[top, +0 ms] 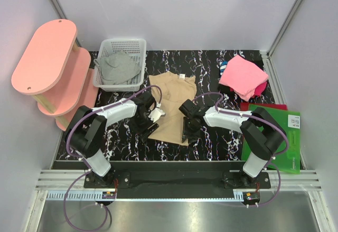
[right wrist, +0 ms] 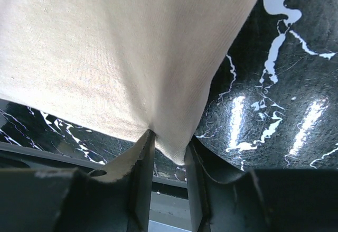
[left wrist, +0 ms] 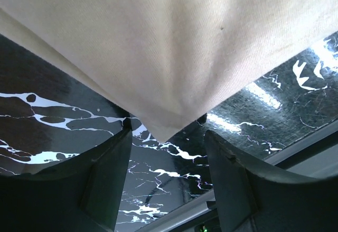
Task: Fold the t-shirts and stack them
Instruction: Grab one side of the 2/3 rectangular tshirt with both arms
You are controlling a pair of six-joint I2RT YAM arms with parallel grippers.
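- Your white mesh basket point(top: 122, 42) holds the crumpled grey t-shirt point(top: 117, 68).
- Soft tan t-shirt point(top: 171, 102) lies on the glossy marbled table point(top: 211, 68); right gripper point(right wrist: 169, 142) pinches one corner, left gripper point(left wrist: 168, 137) stands released around another.

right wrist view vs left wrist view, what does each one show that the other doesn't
Only right wrist: the right end effector nearly closed, pinching a corner of the tan t-shirt. Only left wrist: the left end effector partly open, a shirt corner pointing loose into its gap. Both: tan cloth over the black marbled table.
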